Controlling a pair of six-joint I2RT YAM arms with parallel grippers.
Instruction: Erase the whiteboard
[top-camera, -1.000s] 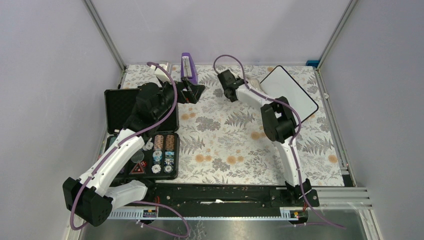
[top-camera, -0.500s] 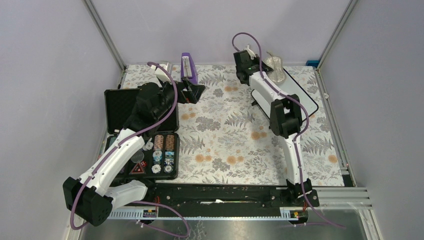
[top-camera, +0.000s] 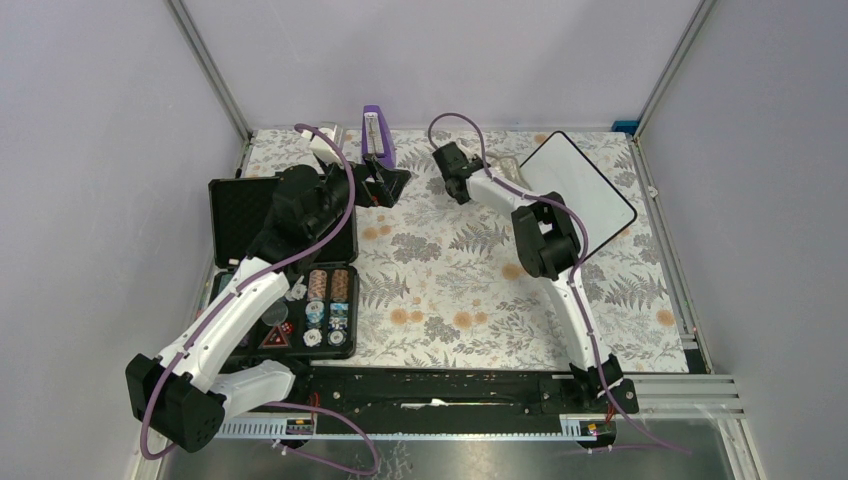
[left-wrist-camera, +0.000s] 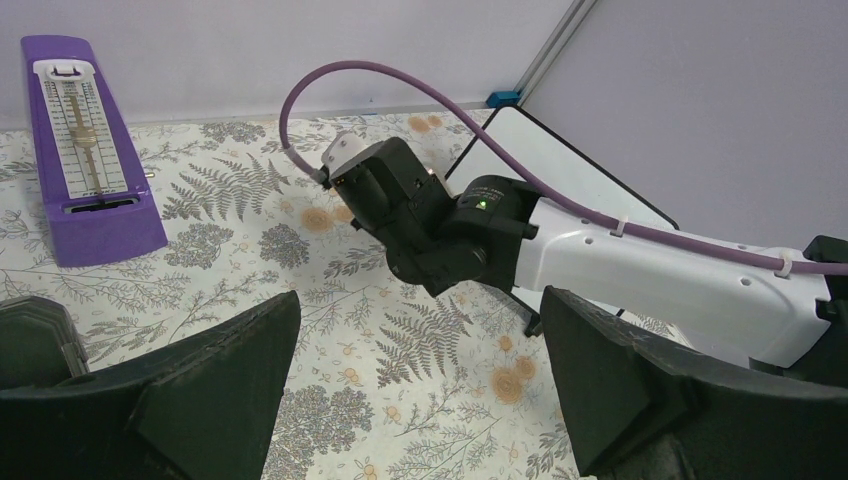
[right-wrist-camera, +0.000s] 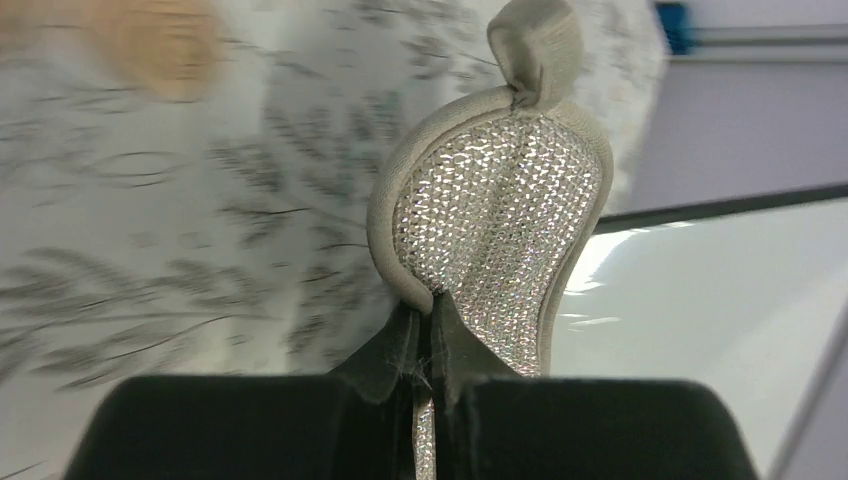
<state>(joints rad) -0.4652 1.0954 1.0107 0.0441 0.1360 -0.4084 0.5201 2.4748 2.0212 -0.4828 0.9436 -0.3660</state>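
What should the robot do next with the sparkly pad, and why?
Probably keep wiping the whiteboard with the pad. The right gripper pinches it beside the whiteboard, which looks blank, with no red marks showing, though the right arm hides one corner.

The desk (top-camera: 450, 290) is covered edge to edge with a pale cloth printed with grey ferns and orange flowers. At about 1 o'clock lies the whiteboard (top-camera: 595, 185), flat and turned at an angle to the desk's edges, its visible white face blank inside a thin black frame. Near 12 o'clock, by the far edge, a purple metronome (top-camera: 376, 135) stands upright. Just beside it, towards 11 o'clock, is a small white part of the left arm. An open black case (top-camera: 240, 205) fills 8 to 10 o'clock, with poker chips (top-camera: 328, 295) in its nearer half. A black mounting rail (top-camera: 450, 390) runs along 6 o'clock.
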